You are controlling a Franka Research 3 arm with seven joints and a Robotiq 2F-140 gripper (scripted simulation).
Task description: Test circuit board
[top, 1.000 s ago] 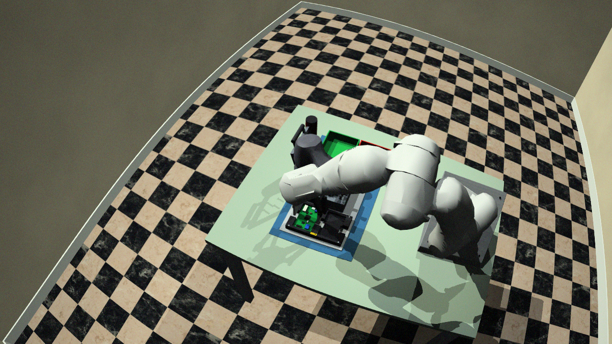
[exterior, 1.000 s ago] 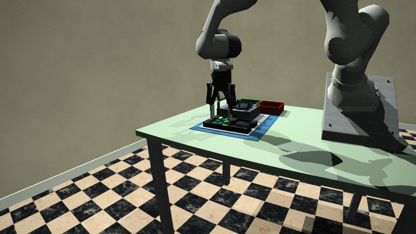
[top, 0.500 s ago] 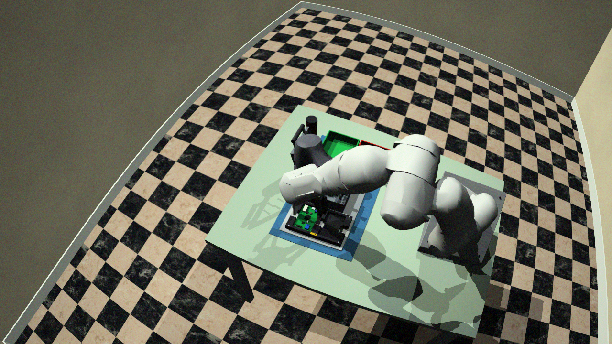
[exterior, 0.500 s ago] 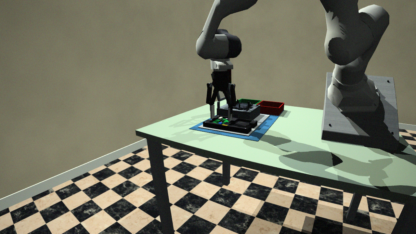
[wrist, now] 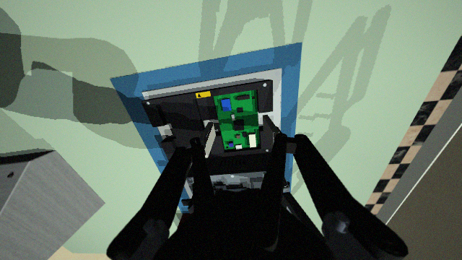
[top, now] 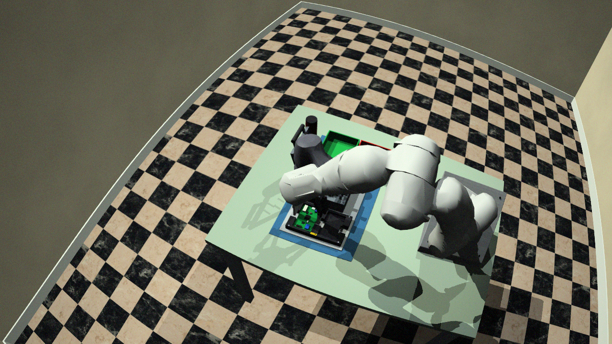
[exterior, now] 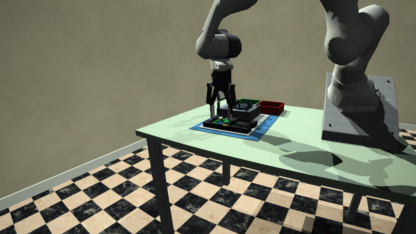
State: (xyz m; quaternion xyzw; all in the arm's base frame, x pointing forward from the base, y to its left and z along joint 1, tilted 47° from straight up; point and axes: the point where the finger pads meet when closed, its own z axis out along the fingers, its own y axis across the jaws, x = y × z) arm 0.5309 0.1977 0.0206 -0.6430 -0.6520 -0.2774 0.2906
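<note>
The green circuit board lies face up in one pocket of the black tray, with its white connector end toward my wrist. It also shows in the top and exterior views. My gripper is open and stands low over the board, one finger on each long side, near the connector end; whether the fingers touch it I cannot tell. From the side my gripper points straight down, fingertips at tray level. The tester stands just behind the tray, mostly hidden by my arm from above.
The tray's other pocket is empty. A green bin and a red bin stand behind the tester. The dark signal tower stands at the far corner. The tray and tester sit on a blue mat. My arm's base plate is at the right.
</note>
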